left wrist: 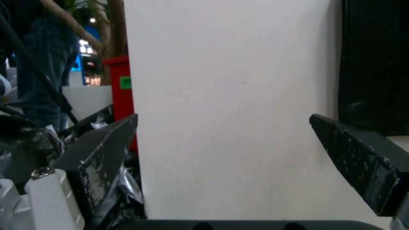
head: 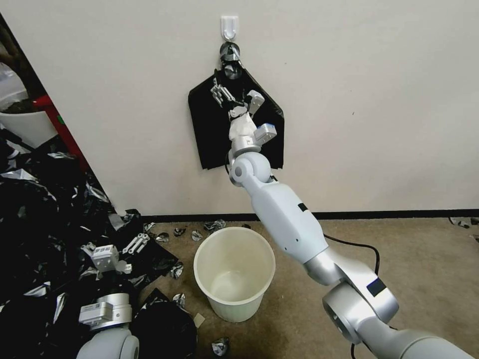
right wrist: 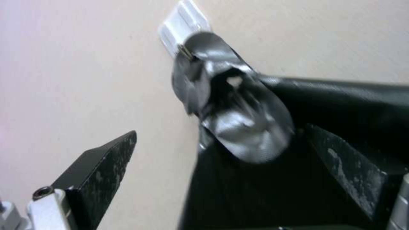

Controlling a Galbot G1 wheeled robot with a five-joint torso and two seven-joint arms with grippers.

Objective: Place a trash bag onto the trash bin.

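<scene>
Jaws spread on both arms. The right gripper (head: 235,97) is raised against the flat black bundle of bags (head: 209,134) that hangs from a white wall hook (head: 229,26) by its grey tape (right wrist: 238,127); the fingers straddle the bundle's upper part, open and holding nothing. The left gripper (head: 130,245) hangs low over the heap of black plastic scraps (head: 40,224), open and idle.

Risk (a judgement): a pinch so close to the taped neck may take several layers at once or drag the bundle off its hook, since the tape binds the bags together.

No separate trash bag is free yet. The trash bin (head: 234,276) stands upright on the carpet (head: 424,259) beneath the bundle, unlined and holding nothing.
</scene>
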